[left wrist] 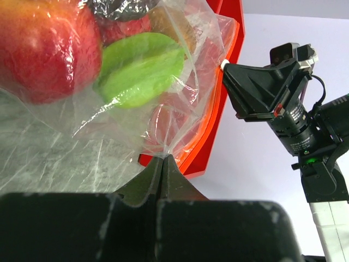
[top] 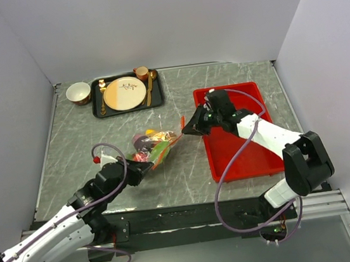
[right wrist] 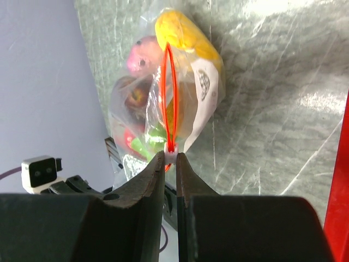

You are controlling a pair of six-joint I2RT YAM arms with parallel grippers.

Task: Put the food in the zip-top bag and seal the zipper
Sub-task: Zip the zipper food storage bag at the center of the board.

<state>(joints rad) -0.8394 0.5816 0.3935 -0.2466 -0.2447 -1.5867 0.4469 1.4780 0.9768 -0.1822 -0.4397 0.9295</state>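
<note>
The clear zip-top bag (top: 155, 147) lies mid-table, stretched between both grippers, with the food inside. In the left wrist view a red round piece (left wrist: 43, 49) and a green piece (left wrist: 142, 65) press against the plastic. My left gripper (left wrist: 162, 158) is shut on a bunched corner of the bag. In the right wrist view a yellow oblong piece (right wrist: 182, 33) and a pink piece (right wrist: 143, 57) show behind the zipper (right wrist: 169, 98), whose two orange-red strips bow apart. My right gripper (right wrist: 171, 155) is shut on the zipper's small pale slider, at the bag's right end (top: 186, 128).
A red tray (top: 248, 154) lies under the right arm. At the back left, a black tray (top: 98, 105) carries a cream plate (top: 124, 92), a cup (top: 142, 73) and a gold spoon (top: 149, 89). A small bowl (top: 78, 92) stands beside it.
</note>
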